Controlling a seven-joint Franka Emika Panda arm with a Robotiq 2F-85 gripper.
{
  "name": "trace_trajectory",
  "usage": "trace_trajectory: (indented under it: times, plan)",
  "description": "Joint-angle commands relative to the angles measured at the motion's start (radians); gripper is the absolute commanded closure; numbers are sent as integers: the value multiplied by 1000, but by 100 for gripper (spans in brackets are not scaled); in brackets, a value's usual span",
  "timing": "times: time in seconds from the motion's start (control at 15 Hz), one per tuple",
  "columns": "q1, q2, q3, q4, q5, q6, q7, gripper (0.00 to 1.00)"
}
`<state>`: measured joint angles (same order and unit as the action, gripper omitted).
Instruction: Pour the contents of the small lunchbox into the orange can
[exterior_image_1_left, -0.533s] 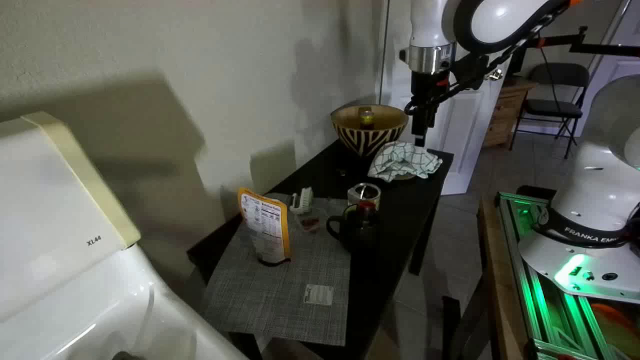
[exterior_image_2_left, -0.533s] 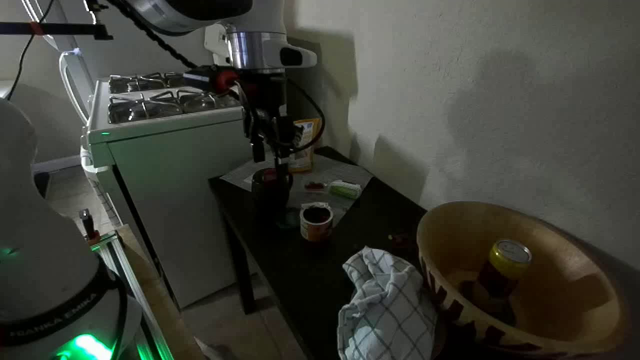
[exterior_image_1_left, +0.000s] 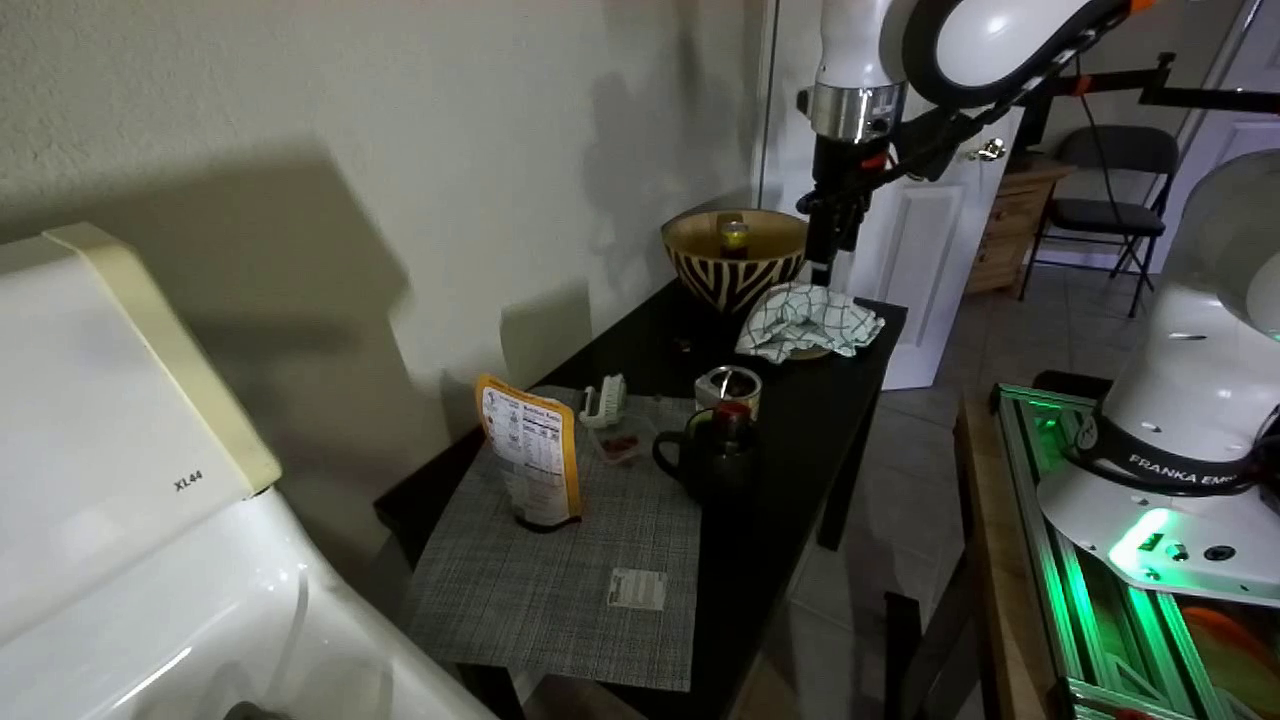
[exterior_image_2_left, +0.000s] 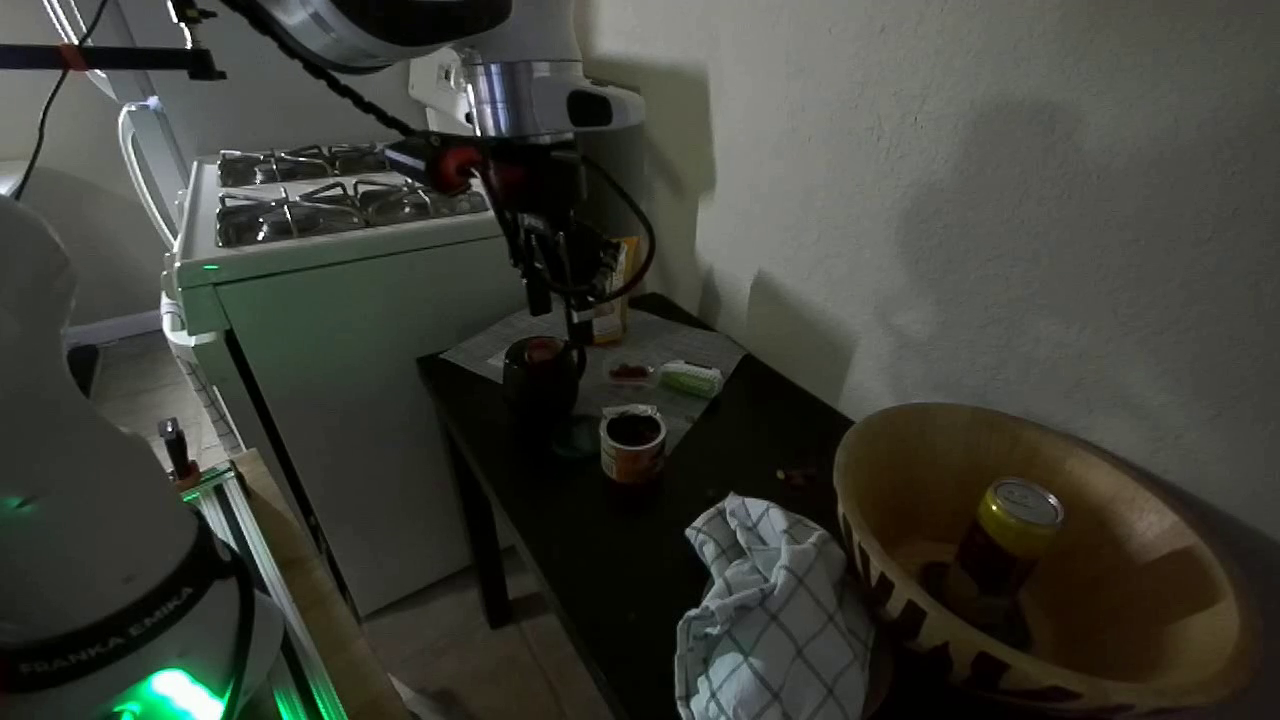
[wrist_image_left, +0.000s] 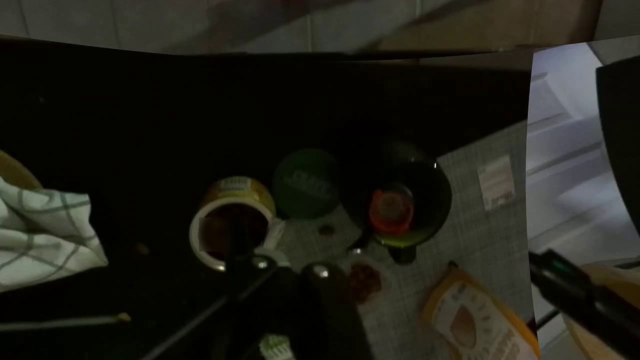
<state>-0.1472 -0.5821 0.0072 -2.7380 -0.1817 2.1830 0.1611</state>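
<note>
The small lunchbox is a clear, shallow container with dark red pieces in it, on the grey placemat. It also shows in an exterior view and in the wrist view. The orange can stands upright on the dark table near the placemat; its open mouth and dark inside show in the wrist view, below its wall. My gripper points down, empty, above the table. Its fingertips look apart, with the brush visible between them, though the picture is dark.
A dark mug with a red-capped item inside stands beside the can. A green lid lies between them. A brush and an upright orange pouch flank the lunchbox. A checked cloth and wide bowl stand farther along.
My gripper has moved a little, to the left in an exterior view and to the right in an exterior view, towards the wall. The objects on the table have not moved.
</note>
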Motion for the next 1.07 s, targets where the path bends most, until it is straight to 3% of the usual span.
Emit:
trace_trajectory:
  times: [0.0, 0.27, 0.53, 0.6, 0.67, 1.0]
  plan:
    - [-19, 163, -41, 65, 55, 189, 65, 0]
    - [16, 393, -81, 190, 177, 328, 29, 0]
    - [53, 629, -60, 383, 259, 317, 32, 0]
    - [56, 654, -62, 417, 257, 291, 28, 0]
    - [51, 556, -69, 325, 231, 325, 34, 0]
    - [63, 663, -70, 412, 235, 322, 33, 0]
